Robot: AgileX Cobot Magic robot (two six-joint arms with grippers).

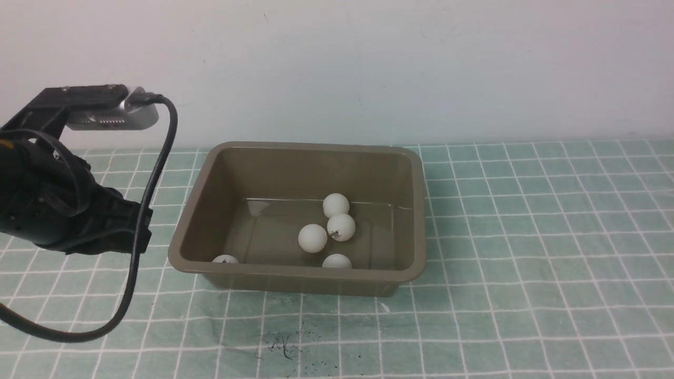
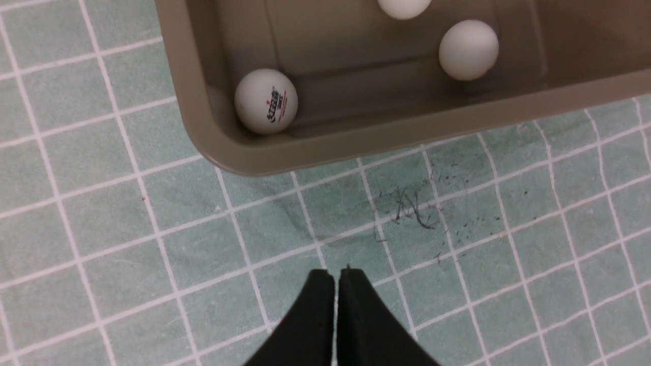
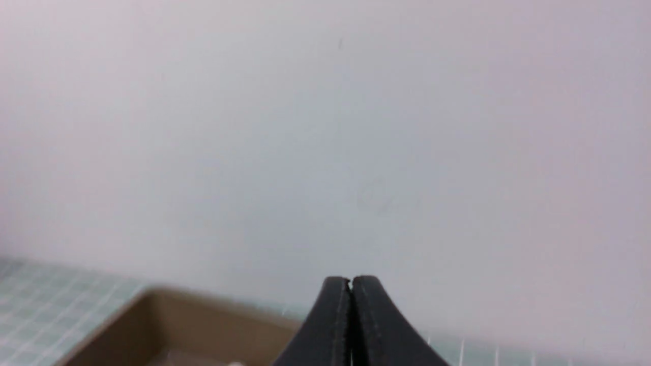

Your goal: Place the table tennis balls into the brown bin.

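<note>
**All table tennis balls in sight inside the bin; residual risk with arms and cable**

Left gripper, black and narrow-fingered [image 2: 336, 279]: fingertips together, nothing between them. Poised above the desk, outside the bin. Right gripper, also black with tapering fingers [image 3: 351, 287]: likewise closed and carrying nothing, raised and aimed towards the pale, plain wall [image 3: 305, 152]. Out of sight from the front.

Beside the left gripper, a thick black cable [image 1: 136, 252] hanging in a loose loop. Next outward, a rectangular olive-brown plastic bin with rounded corners [image 1: 295, 269]: upright on the pale-lined green cloth [image 1: 526, 316], left of the desk's middle, towards the far edge.

Within the bin, five small matte white balls. At its near left corner, a printed ball [image 1: 226, 259]; beside the near wall, right of the middle, another white ball [image 1: 337, 261]. Further in, a plain-looking ball [image 1: 313, 238] near a ball with a dark mark [image 1: 341, 227], with the farthest ball [image 1: 336, 205] up against the latter.

Judged complete, or very nearly so; probably only parking the arms left. Main hazard: knocking the near left corner of the bin through a low inward swing of the left arm. Possible result: a shifted bin and rolling balls. Second hazard: snagging the rim, caused by slack in the cable. Lesser hazard: disturbing settled balls by needlessly reaching in again. Advised: withdraw clear of the rim, without crossing the bin.
</note>
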